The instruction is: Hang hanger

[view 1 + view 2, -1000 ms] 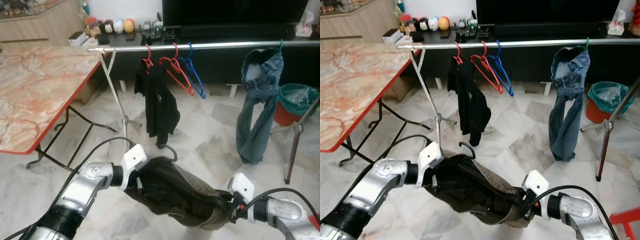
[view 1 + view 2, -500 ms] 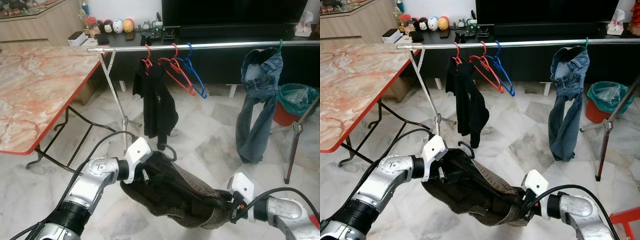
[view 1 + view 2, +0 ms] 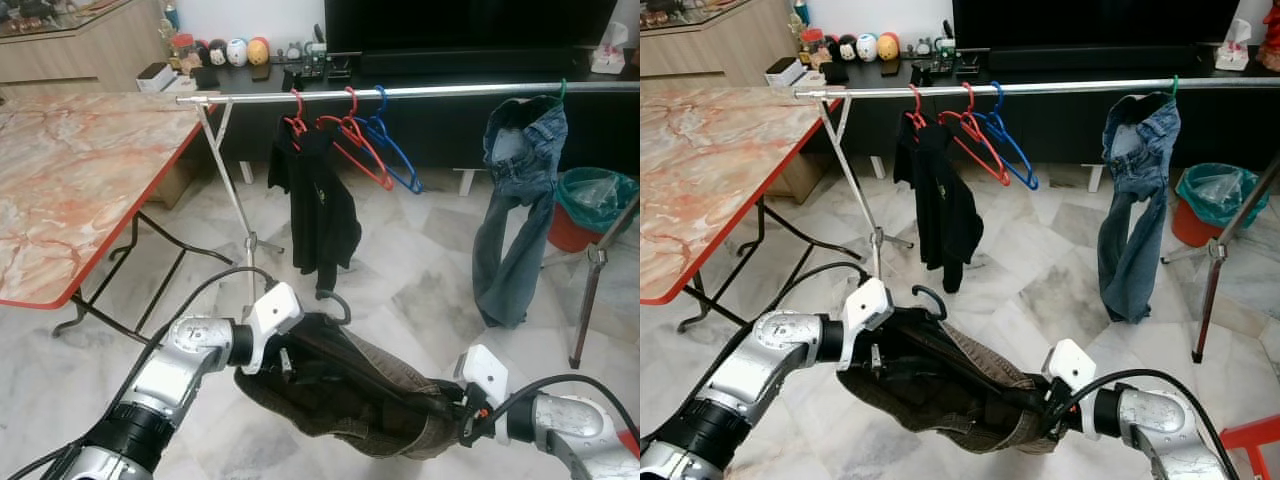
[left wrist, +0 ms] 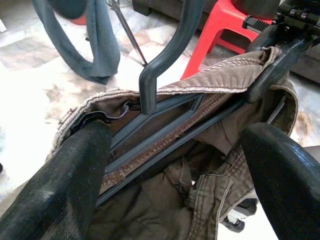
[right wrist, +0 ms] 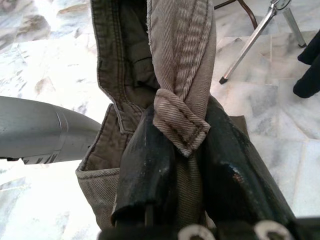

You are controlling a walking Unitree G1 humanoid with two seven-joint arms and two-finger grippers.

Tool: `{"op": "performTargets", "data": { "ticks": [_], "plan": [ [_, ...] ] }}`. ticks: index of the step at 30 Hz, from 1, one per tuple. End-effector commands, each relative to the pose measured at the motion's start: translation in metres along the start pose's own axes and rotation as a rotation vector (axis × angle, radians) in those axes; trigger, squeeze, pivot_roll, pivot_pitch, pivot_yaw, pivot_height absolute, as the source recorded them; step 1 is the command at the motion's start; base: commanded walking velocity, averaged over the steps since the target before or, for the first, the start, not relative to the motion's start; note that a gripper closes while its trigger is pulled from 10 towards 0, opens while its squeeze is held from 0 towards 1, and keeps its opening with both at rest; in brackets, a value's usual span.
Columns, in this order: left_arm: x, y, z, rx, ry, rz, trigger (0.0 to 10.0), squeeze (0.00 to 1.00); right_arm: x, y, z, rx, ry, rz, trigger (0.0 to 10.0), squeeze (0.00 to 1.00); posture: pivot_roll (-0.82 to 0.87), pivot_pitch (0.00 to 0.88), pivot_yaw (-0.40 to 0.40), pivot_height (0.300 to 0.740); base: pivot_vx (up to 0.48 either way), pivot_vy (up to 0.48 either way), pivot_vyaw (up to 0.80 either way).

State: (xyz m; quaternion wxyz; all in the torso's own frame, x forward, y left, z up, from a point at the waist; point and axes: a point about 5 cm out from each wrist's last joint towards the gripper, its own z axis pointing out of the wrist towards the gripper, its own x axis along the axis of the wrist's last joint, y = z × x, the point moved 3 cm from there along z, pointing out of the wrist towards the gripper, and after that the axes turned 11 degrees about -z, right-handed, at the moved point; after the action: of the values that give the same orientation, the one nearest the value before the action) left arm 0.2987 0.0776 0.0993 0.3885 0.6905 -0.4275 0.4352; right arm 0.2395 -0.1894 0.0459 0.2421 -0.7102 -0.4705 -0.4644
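**Still low, hook up: trousers slung between two grippers below the rail**

Held taut like a hammock: brown trousers (image 3: 350, 385) on a dark hanger (image 4: 165, 117), stretched between both arms well short of the clothes rail (image 3: 420, 91) at twelve o'clock. Left gripper (image 4: 175, 165) with fingers spread wide, straddling the hanger's bar and waistband rather than pinching them, seemingly to carry the weight from beneath and leave the hook (image 3: 338, 301) free and upright. Right gripper (image 5: 182, 145) pressed together on a fold of waistband at five o'clock, probably to stop the cloth sliding off the hanger. Already on the rail: a black garment (image 3: 318, 200), red hangers (image 3: 350, 140), a blue hanger (image 3: 395, 150) and jeans (image 3: 515, 200) at three o'clock. Open stretch of rail between blue hanger and jeans, a likely landing spot.
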Motion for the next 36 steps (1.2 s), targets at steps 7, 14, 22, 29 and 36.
{"op": "performTargets", "data": {
  "ticks": [7, 14, 22, 29, 36],
  "plan": [
    [-0.003, -0.006, 0.002, 0.055, 0.006, 0.021, 10.0, 0.00, 0.023, -0.005, 0.008, 0.053, 0.087, -0.054, 10.0, 0.00, 0.06, 0.016, 0.108, 0.740, 0.000, 0.000, 0.00],
    [-0.001, -0.010, 0.003, 0.086, 0.027, 0.037, 10.0, 0.00, 0.023, -0.009, 0.009, 0.074, 0.094, -0.047, 10.0, 0.00, 0.06, 0.008, 0.106, 0.740, 0.000, 0.000, 0.00],
    [0.008, -0.015, -0.001, 0.103, 0.068, 0.051, 10.0, 0.00, 0.023, -0.009, 0.007, 0.082, 0.090, -0.046, 10.0, 0.00, 0.06, 0.016, 0.104, 0.740, 0.000, 0.000, 0.00],
    [-0.005, -0.005, -0.008, 0.006, -0.027, 0.043, 10.0, 0.00, 0.023, -0.008, 0.006, 0.077, 0.085, -0.047, 10.0, 0.00, 0.06, 0.022, 0.103, 0.740, 0.000, 0.000, 0.00],
    [-0.013, -0.004, -0.016, -0.017, -0.087, 0.048, 0.0, 0.00, 0.022, -0.006, 0.006, 0.074, 0.080, -0.047, 10.0, 0.00, 0.07, 0.033, 0.102, 0.740, 0.000, 0.000, 0.00]
  ]
}}
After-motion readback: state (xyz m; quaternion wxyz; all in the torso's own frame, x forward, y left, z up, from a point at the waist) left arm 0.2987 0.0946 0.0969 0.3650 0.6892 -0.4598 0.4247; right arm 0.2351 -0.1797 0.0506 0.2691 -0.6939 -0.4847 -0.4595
